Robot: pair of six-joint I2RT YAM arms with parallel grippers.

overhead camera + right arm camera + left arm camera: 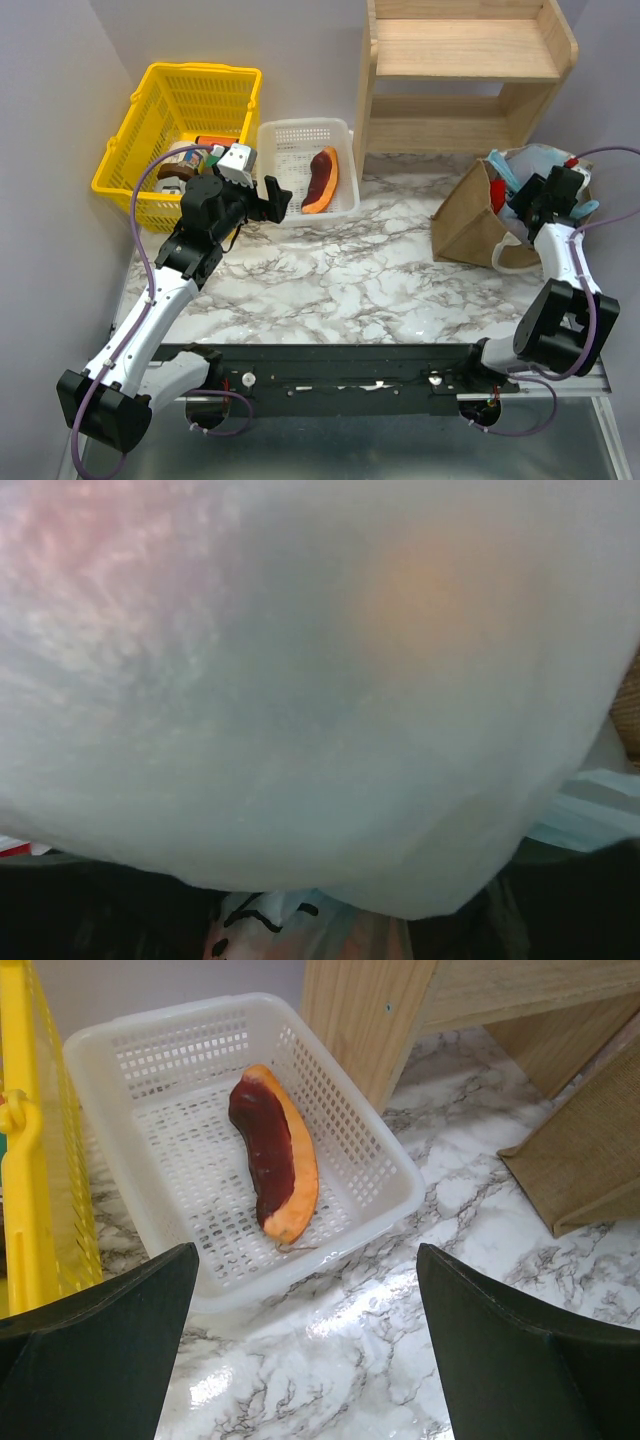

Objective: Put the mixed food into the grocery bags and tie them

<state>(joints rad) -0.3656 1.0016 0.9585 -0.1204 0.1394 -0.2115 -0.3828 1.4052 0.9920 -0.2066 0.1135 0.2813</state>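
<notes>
At the right of the table the tan-brown grocery bag (pixel 462 222) stands with the light-blue translucent bag (pixel 535 160) bunched in its mouth. A bit of red food (pixel 497 192) shows there. My right gripper (pixel 524 197) is pushed into the blue bag. In the right wrist view the blue bag's film (pixel 300 730) fills most of the frame above the fingers; an orange glow (pixel 420 590) shows through it. My left gripper (pixel 275 195) (pixel 305 1252) hangs open and empty above the marble, just in front of the white tray (pixel 400 1195).
The white tray (pixel 345 135) holds a purple-and-orange wedge (pixel 322 180) (pixel 275 1155). A yellow basket (pixel 150 110) with jars stands at the back left. A wooden shelf (pixel 460 70) stands at the back, its leg (pixel 370 1020) beside the tray.
</notes>
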